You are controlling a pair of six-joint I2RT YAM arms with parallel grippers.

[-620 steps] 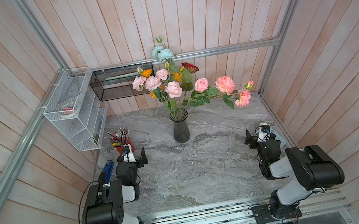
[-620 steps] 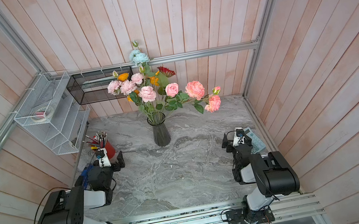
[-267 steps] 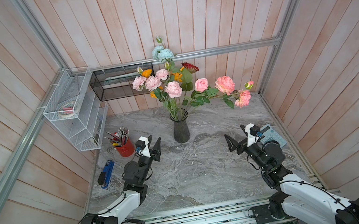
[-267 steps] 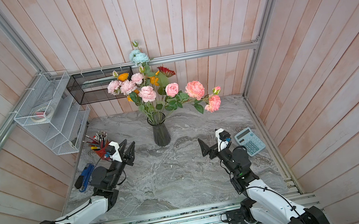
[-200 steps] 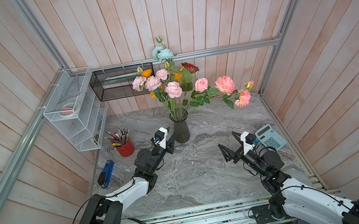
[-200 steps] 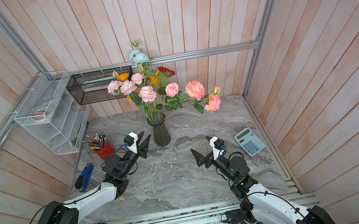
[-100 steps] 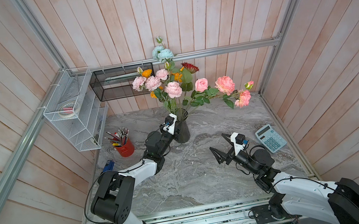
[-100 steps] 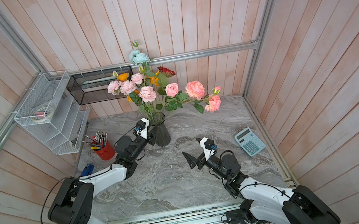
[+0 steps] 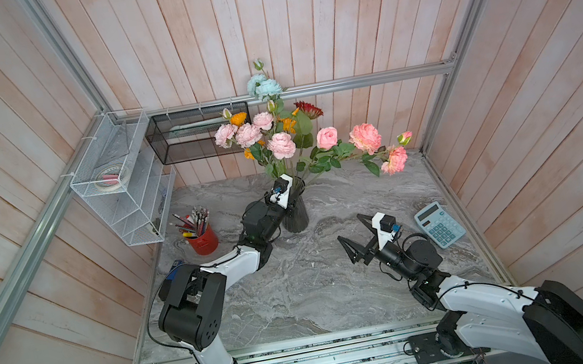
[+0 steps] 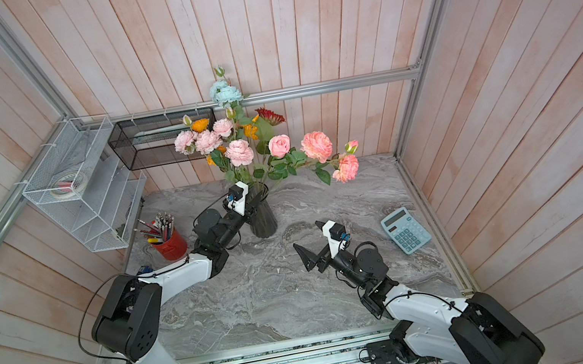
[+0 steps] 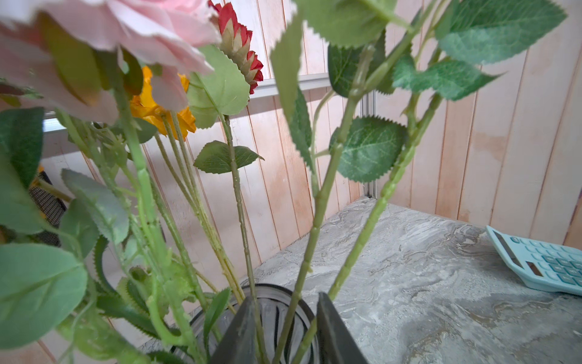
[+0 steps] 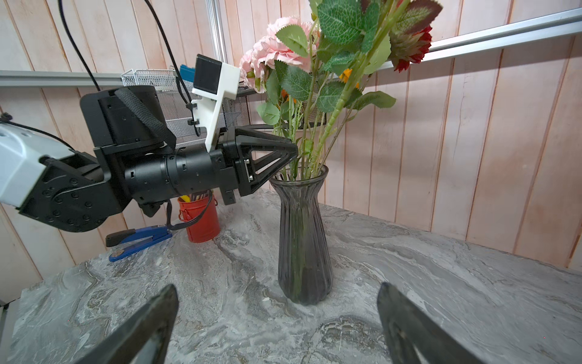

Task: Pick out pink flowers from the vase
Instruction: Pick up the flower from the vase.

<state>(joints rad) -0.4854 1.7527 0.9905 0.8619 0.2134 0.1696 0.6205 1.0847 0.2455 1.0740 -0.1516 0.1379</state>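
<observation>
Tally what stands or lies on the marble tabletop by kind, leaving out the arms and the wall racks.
vase: 1
red pencil cup: 1
calculator: 1
blue stapler: 1
Total: 4

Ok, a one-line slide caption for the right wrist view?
Left gripper at the green stems above the rim of the dark ribbed glass vase; right gripper open, facing it.

Bright even light, soft shadows, bowed edges, wrist-view foregrounds blurred
</observation>
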